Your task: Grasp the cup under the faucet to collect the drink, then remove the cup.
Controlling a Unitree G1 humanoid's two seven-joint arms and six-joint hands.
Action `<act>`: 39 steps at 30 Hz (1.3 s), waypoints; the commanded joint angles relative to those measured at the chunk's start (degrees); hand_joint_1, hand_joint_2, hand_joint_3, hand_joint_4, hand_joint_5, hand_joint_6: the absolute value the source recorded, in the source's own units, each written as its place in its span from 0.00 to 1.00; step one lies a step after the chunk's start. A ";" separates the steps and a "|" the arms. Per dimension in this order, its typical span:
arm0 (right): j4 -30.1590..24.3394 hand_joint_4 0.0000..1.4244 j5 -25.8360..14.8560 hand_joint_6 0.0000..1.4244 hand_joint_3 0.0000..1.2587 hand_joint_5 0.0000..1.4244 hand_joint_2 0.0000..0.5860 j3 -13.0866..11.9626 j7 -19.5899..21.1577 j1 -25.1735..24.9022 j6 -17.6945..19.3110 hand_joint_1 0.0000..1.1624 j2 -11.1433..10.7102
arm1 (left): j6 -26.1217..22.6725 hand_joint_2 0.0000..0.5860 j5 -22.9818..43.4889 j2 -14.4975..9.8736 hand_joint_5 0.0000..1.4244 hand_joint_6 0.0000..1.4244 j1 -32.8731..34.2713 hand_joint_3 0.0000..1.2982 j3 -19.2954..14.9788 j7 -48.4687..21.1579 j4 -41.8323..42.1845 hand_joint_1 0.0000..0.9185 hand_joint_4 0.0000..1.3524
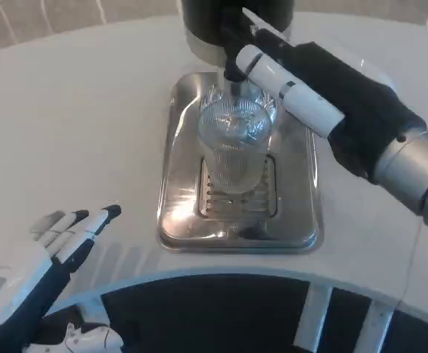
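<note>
A white table (74,110) with a rounded front edge is seen from above through the robot's head view. At the lower left, the robot's left hand (67,235) is held above the table near its front edge, palm down, its white and black fingers (96,219) stretched out and slightly apart, pointing toward the upper right. It holds nothing and touches nothing.

In the middle of the table sits a shiny metal drip tray (171,198), rectangular with rounded corners, with a slotted grate (221,202) set into its front half. A clear ribbed cup (234,143) stands upright on the tray, at the back of the grate, directly under the dark spout (234,73) of a drink dispenser (203,22), whose round black and silver base stands at the tray's back edge. Whether the cup has liquid in it cannot be told.

From the right edge, the robot's silver right forearm (420,173) reaches diagonally toward the upper left. The right hand (324,81), with its dark wrist and white fingers (287,84), is raised at the back right of the cup, with the fingers extended well above the rim, at the spout. The fingers are spread and do not grip the cup.
</note>
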State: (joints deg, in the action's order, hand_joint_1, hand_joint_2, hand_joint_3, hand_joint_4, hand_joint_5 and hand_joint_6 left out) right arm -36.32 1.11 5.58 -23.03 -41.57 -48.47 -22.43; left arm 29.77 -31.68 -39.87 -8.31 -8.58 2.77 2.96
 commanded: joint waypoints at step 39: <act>4.13 0.00 15.04 0.00 0.00 0.00 0.80 13.78 -6.18 -3.72 12.85 0.00 -5.48 | 1.56 0.13 2.05 -1.67 0.03 0.02 0.62 0.05 -2.16 -0.62 -5.55 0.09 0.00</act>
State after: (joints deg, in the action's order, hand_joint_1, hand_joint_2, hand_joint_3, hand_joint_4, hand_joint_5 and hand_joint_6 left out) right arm -31.89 16.50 17.03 -26.59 -45.46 -38.42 -27.81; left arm 31.26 -29.83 -41.14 -7.69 -11.08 2.72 -1.67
